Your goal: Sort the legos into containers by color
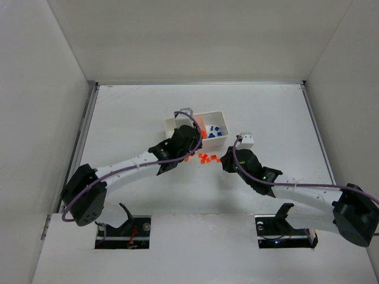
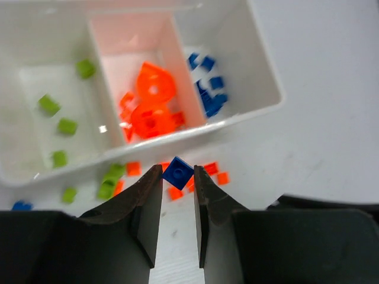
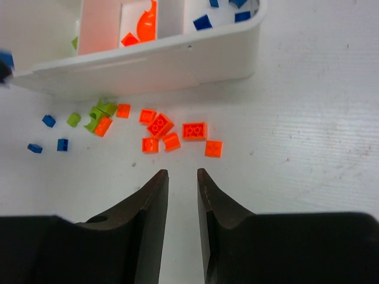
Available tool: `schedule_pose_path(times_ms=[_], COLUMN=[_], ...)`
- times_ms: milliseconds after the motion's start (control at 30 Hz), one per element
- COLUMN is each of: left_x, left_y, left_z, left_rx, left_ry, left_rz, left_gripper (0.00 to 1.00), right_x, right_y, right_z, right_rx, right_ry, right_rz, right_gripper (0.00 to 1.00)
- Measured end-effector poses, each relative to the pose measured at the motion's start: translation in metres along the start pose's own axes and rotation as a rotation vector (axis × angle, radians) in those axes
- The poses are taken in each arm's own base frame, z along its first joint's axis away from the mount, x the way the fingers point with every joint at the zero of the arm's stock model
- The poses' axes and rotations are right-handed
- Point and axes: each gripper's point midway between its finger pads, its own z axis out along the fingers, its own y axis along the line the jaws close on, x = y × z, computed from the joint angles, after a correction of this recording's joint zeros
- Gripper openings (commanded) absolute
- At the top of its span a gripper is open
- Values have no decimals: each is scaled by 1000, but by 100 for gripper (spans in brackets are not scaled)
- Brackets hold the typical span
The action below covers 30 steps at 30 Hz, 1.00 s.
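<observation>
— What is the left arm holding?

— The left fingers [image 2: 153, 195] are closed narrow on one blue brick [image 2: 178, 172], pinched at the very tips. The brick sits turned like a diamond, so I think only its corners are gripped and it could twist out.

— And where must it go?

— Into the white tray [image 2: 254, 109], just past the fingertips. The blue compartment [image 2: 237, 71] lies at about 1 o'clock from them and already has blue pieces. The orange compartment [image 2: 133, 41] is at 12 o'clock, the green compartment [image 2: 35, 130] at 10 o'clock. I suppose the arm moves close to the near wall so that the carry is short and goes over a low rim.

— Is the right arm holding something?

— No. The right fingers [image 3: 155, 201] stand a little apart with nothing between them, low over the worktop [image 3: 308, 118]. The loose orange bricks [image 3: 195, 130] lie at 12 o'clock from them, near the tray wall. Some loose green bricks [image 3: 98, 112] and loose blue bricks [image 3: 62, 144] lie toward 10 o'clock.

— So much sorting remains?

— Yes, in my judgement; many pieces are outside the tray. The right arm looks lined up for an orange one.
</observation>
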Motion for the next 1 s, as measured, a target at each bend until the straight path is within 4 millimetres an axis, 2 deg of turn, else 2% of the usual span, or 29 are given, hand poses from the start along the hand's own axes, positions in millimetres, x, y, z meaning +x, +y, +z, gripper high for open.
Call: schedule_pose_path(times_ms=[100,233,333,400,533,667,733,900,1000], left_x=[-18,-19,-9,0,11,5,1,2,13], left_y=[-30,-56,-65,-67,-66,-66,-59,-20,5], left_z=[26,70,103,121,136,131,117,54,16], left_rx=[57,87,84,78,66,65,59,18,-7], left_ry=[-16,1,32,53,78,61,44,0,-25], left_rz=[-28,-35,-27,-18,-6,0,5,16,22], left_gripper=[14,14,16,21,34,36,34,26,24], right_x=[17,36,37,34,30,31,36,49,51], right_y=[-8,-14,-15,-15,-15,-14,-16,-17,-15], right_z=[-1,-5,-10,-14,-19,-19,-17,-13,-10], right_rx=[18,27,17,9,-5,-6,2,16,18], right_ry=[30,64,56,40,18,21,35,71,80], right_rz=[25,41,65,84,109,107,98,67,56], right_gripper=[32,33,33,33,34,35,35,35,34])
